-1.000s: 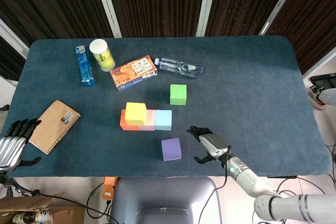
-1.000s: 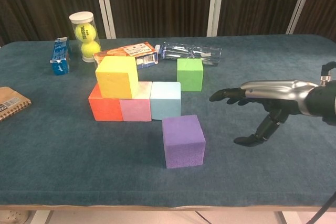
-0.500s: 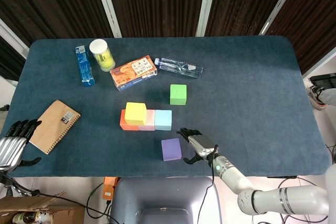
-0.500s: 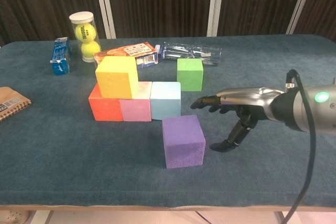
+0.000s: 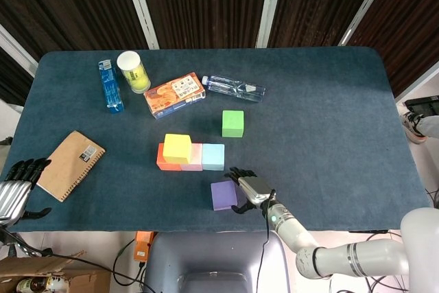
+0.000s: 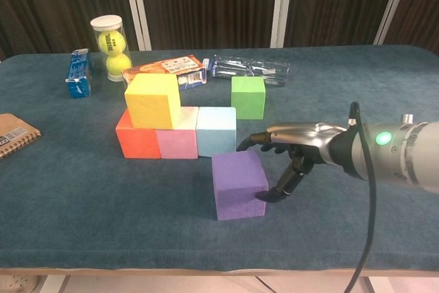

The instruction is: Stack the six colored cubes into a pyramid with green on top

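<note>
A row of orange (image 6: pixel 137 143), pink (image 6: pixel 178 143) and light blue (image 6: pixel 216 132) cubes stands mid-table, with a yellow cube (image 6: pixel 152 100) on top over the orange and pink ones. The green cube (image 6: pixel 247 97) sits alone behind the row's right end. The purple cube (image 6: pixel 239 184) rests in front of the light blue one. My right hand (image 6: pixel 291 150) is open right beside the purple cube (image 5: pixel 223 195), fingers reaching over its back right corner and thumb low by its right face. My left hand (image 5: pixel 15 189) is open over the table's near left corner, holding nothing.
Along the back left stand a tennis ball tube (image 6: pixel 109 47), a blue pack (image 6: pixel 78 73), an orange box (image 6: pixel 167 70) and a lying water bottle (image 6: pixel 248 69). A brown notebook (image 5: pixel 71 164) lies at the left edge.
My right hand has slid left across the table from well right of the purple cube until its fingers reach the cube. The cubes and left hand have not moved.
</note>
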{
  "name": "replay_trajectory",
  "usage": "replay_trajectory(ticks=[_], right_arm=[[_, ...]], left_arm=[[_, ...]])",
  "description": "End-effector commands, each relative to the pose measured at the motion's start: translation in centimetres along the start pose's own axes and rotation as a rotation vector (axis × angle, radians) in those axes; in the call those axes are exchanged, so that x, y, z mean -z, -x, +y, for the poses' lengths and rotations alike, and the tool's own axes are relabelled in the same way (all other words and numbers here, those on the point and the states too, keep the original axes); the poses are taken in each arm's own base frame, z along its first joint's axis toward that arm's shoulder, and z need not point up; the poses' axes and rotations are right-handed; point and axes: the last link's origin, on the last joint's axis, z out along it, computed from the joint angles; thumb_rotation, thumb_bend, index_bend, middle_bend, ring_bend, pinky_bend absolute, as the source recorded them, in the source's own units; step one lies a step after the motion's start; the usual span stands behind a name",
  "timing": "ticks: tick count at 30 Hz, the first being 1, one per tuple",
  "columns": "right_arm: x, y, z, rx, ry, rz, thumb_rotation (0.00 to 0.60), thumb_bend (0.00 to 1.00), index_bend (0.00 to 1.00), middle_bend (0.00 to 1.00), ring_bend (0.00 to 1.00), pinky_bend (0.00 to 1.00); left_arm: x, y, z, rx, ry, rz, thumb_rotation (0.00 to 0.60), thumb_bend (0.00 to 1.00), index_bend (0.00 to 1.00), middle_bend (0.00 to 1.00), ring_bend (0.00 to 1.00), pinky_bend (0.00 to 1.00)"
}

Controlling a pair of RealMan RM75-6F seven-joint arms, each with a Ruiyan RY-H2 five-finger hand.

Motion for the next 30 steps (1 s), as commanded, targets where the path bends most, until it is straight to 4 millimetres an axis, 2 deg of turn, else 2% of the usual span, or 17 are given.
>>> replay_trajectory(ticks=[1,6,12,15,23,27,30], right_arm=[[-0.3,0.2,-0.2,-0.013,0.003,0.008,0.6,0.25,0.19,0.0,0.0,0.0],[-0.6,0.7,-0.3,-0.021,0.003,0.0,0.6,0.25,0.27,0.0,0.0,0.0],[-0.3,0.8,-0.3,-0.018,0.006,0.037,0.6,0.25,0.5,0.05,0.0,0.0],[0.2,0.6,-0.2,-0.028,0.003,0.057,0.6,0.25,0.55,0.07,0.0,0.0],[3.6,-2.0,1.5,-0.043,0.018,0.132,0.6,0.25,0.56,0.08,0.0,0.0],[5.8,-4.2,3.0,-0.066,0.039,0.186,0.6,0.25,0.56,0.08,0.0,0.0],[6.5,-5.9,4.2,-0.108,0.062,0.224,0.6,0.25,0.55,0.08,0.0,0.0]], left_arm=[[0.1,0.0,-0.1,0.001,-0.003,-0.002,0.6,0.12,0.09,0.06,0.0,0.05],[0.1,0.1,-0.2,0.005,-0.003,-0.001,0.6,0.12,0.09,0.06,0.0,0.05],[0.2,0.1,-0.4,0.01,-0.002,0.0,0.6,0.12,0.09,0.06,0.0,0.05],[0.3,0.1,-0.5,0.013,-0.003,0.003,0.6,0.12,0.09,0.06,0.0,0.05],[0.4,0.0,-0.8,0.02,-0.005,0.01,0.6,0.12,0.09,0.04,0.0,0.05],[0.4,-0.1,-0.9,0.017,0.001,0.013,0.6,0.12,0.09,0.04,0.0,0.05],[0.3,0.0,-1.0,0.028,0.004,0.013,0.6,0.13,0.09,0.04,0.0,0.05]])
